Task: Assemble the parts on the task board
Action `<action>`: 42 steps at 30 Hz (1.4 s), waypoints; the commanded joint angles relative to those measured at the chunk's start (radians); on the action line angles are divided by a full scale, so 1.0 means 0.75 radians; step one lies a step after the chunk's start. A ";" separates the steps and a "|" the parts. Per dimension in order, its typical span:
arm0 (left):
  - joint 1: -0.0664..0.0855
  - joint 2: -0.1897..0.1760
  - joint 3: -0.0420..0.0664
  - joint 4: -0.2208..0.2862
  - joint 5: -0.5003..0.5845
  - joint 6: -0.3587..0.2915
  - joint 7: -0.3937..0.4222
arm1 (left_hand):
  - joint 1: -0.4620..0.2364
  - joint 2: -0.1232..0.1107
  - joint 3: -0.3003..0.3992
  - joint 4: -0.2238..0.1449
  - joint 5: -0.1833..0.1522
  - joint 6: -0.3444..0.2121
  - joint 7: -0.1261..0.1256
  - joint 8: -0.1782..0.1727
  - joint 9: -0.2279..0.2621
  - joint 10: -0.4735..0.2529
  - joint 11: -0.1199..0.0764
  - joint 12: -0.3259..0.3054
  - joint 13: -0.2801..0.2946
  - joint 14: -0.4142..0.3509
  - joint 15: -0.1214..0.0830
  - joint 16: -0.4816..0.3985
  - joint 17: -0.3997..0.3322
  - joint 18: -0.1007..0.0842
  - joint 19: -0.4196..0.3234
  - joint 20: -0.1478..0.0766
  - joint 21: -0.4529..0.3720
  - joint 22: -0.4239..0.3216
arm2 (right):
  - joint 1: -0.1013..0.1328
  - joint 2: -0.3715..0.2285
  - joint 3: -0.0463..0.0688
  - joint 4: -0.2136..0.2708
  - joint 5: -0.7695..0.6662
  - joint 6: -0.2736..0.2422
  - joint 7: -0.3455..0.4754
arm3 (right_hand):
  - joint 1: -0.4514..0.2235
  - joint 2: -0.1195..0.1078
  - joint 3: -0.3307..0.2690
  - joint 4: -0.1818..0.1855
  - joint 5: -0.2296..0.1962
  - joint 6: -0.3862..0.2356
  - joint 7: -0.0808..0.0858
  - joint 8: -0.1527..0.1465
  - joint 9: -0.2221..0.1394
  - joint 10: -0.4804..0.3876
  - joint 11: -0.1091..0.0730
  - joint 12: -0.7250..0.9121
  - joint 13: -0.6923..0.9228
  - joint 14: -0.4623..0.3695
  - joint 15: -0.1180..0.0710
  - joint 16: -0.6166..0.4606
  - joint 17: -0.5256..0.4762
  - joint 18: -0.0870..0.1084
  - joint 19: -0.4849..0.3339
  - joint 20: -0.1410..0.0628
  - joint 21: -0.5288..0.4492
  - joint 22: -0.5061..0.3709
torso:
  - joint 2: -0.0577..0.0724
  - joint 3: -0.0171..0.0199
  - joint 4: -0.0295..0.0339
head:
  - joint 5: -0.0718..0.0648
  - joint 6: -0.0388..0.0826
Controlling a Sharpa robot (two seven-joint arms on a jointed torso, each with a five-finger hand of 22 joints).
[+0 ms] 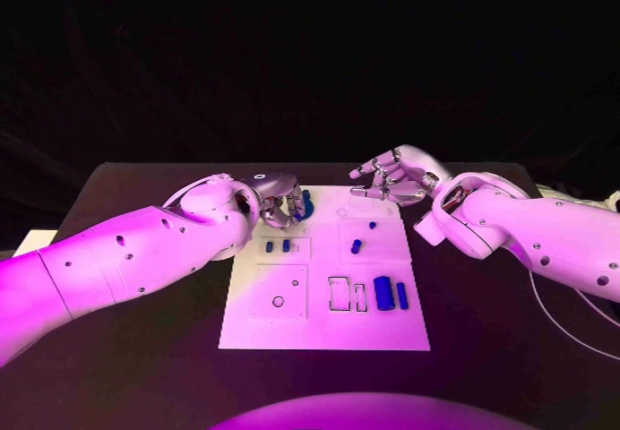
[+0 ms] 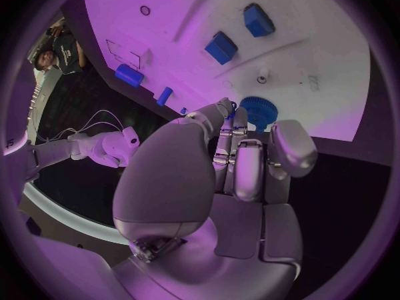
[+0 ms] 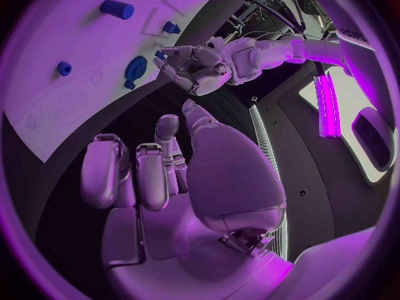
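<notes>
The white task board lies mid-table. At its far left corner lies a blue gear, also seen in the left wrist view and the right wrist view. My left hand hovers at the gear with curled fingertips right beside it; a bit of blue shows at the fingertips, and I cannot tell whether anything is pinched. My right hand floats over the far right corner, fingers apart, holding nothing. A thick blue cylinder and a slim one lie at the right.
Two small blue pegs stand in the left field of the board and two more in its far right field. Empty rectangular slots sit beside the cylinders. Cables trail at the table's right edge.
</notes>
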 commanded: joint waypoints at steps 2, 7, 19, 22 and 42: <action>0.024 -0.032 0.006 0.025 0.079 0.011 -0.029 | -0.018 0.001 0.005 -0.002 -0.002 0.011 0.001 -0.006 -0.002 0.012 -0.002 -0.007 -0.002 0.044 -0.001 0.004 -0.003 -0.028 0.007 -0.002 0.009 0.006 | -0.001 -0.002 0.000 0.001 -0.003 -0.001 0.005 | -0.003 0.013 -0.009 0.002 0.007 0.008 0.001 0.006 0.002 0.000 -0.002 0.008 0.001 0.069 0.007 -0.005 0.047 0.020 -0.005 -0.003 -0.003 0.002 | 0.000 0.0006 0.0025 | 0.005 0.003; 0.033 -0.051 0.004 0.020 0.093 0.050 -0.040 | -0.027 -0.001 0.002 0.000 -0.004 0.015 0.000 -0.008 -0.003 0.016 -0.002 -0.012 -0.002 0.044 -0.001 0.004 -0.004 -0.029 0.007 -0.002 0.012 0.009 | -0.001 -0.002 0.000 0.000 -0.003 0.001 0.004 | -0.003 0.013 -0.009 0.002 0.007 0.008 0.001 0.006 0.002 0.000 -0.002 0.008 0.001 0.069 0.007 -0.005 0.047 0.020 -0.005 -0.003 -0.003 0.002 | 0.002 -0.0026 0.0004 | 0.005 0.001; 0.025 -0.053 -0.023 -0.021 0.109 0.106 -0.039 | -0.040 -0.004 -0.002 0.004 -0.010 0.016 0.000 -0.013 -0.005 0.019 -0.002 -0.020 -0.003 0.044 -0.001 0.006 -0.004 -0.029 0.007 -0.001 0.016 0.014 | -0.001 0.000 0.000 -0.001 -0.003 0.001 0.004 | -0.002 0.016 -0.009 0.003 0.008 0.009 0.000 0.006 0.002 0.001 -0.002 0.008 0.001 0.069 0.007 -0.007 0.045 0.020 -0.005 -0.004 -0.004 0.001 | 0.003 -0.0019 -0.0003 | 0.011 0.000; 0.021 -0.047 -0.028 -0.030 0.110 0.112 -0.035 | -0.041 -0.004 -0.002 0.005 -0.011 0.016 0.000 -0.014 -0.005 0.019 -0.002 -0.021 -0.003 0.044 -0.001 0.006 -0.004 -0.029 0.007 -0.001 0.016 0.015 | -0.001 0.001 0.000 0.000 -0.003 0.002 0.004 | -0.002 0.016 -0.009 0.003 0.008 0.009 0.000 0.006 0.002 0.001 -0.002 0.008 0.001 0.069 0.007 -0.007 0.045 0.020 -0.005 -0.004 -0.004 0.001 | 0.004 -0.0014 -0.0019 | 0.013 -0.001; 0.009 -0.032 -0.035 -0.043 0.112 0.136 -0.036 | -0.041 -0.003 -0.002 0.004 -0.011 0.017 -0.001 -0.015 -0.006 0.021 -0.003 -0.022 -0.003 0.043 -0.001 0.005 -0.007 -0.030 0.007 -0.001 0.019 0.018 | -0.001 0.002 0.000 0.003 -0.003 0.003 0.004 | -0.002 0.017 -0.010 0.003 0.008 0.009 0.000 0.006 0.002 0.001 -0.002 0.007 0.000 0.069 0.007 -0.008 0.045 0.020 -0.005 -0.004 -0.004 0.000 | 0.004 -0.0003 -0.0028 | 0.013 -0.004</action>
